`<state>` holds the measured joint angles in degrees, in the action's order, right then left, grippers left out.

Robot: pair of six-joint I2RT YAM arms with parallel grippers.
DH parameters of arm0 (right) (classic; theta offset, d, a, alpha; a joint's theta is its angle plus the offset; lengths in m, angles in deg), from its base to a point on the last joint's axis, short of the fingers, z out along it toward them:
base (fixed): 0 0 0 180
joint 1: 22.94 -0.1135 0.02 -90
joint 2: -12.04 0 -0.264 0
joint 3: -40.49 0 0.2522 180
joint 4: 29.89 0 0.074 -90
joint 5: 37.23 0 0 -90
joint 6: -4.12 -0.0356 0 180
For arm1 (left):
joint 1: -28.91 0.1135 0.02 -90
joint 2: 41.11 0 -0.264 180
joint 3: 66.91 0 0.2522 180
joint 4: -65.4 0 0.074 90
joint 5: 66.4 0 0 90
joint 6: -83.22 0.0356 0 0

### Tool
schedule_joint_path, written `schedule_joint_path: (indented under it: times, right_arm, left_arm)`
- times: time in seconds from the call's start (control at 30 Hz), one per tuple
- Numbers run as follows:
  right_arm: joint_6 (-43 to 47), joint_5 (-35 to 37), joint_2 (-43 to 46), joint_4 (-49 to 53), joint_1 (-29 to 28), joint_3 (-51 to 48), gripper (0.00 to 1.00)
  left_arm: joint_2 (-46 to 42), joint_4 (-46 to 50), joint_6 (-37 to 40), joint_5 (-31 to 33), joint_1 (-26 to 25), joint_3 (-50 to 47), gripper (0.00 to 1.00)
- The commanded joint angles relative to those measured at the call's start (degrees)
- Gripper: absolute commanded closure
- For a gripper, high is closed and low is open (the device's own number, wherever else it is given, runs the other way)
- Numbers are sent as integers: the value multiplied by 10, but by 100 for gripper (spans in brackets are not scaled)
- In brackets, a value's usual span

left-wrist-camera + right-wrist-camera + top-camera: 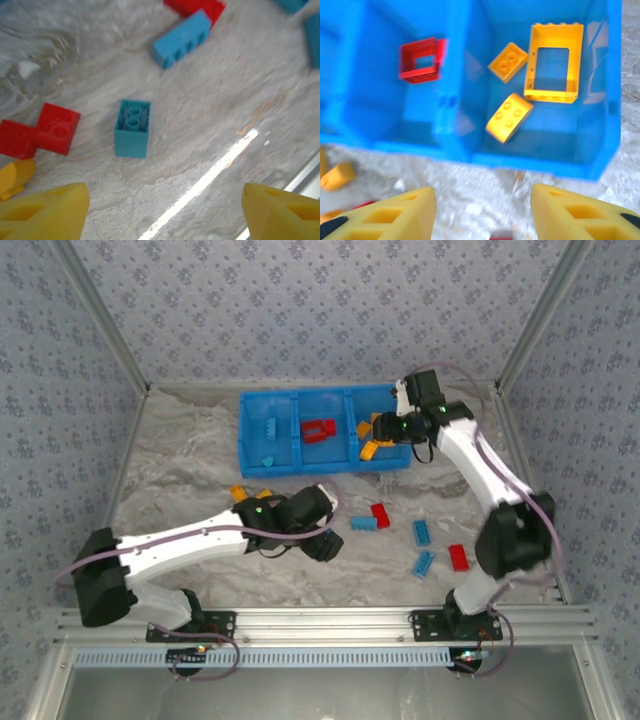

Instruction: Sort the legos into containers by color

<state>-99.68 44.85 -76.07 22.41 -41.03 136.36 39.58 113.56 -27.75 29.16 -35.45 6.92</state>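
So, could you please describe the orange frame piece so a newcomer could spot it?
Find the big blue bin and look in its right compartment. Among the orange bricks there, it is the open rectangular frame with a hollow middle.

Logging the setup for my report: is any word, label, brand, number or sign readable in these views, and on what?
No text can be read.
Blue bin, patterned walls: no lettering seen.
Blue brick and orange bricks: any stud marks are too blurred to read.
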Motion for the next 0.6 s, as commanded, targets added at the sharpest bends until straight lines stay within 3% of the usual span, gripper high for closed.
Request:
schedule_joint_path:
  times: [0.0,0.13,0.3,0.57]
  right_arm:
    - [-43,60,118,15,-70,-104,44]
    - [-126,98,264,18,-183,-241,39]
    - [-218,138,385,37,-308,-342,36]
    - [-271,183,467,78,-416,-364,35]
  left_arm:
    - [40,17,55,-18,8,16,20]
    - [82,-6,72,-26,21,13,18]
    - [126,-32,86,-23,37,14,18]
    - [189,-77,97,-33,54,21,26]
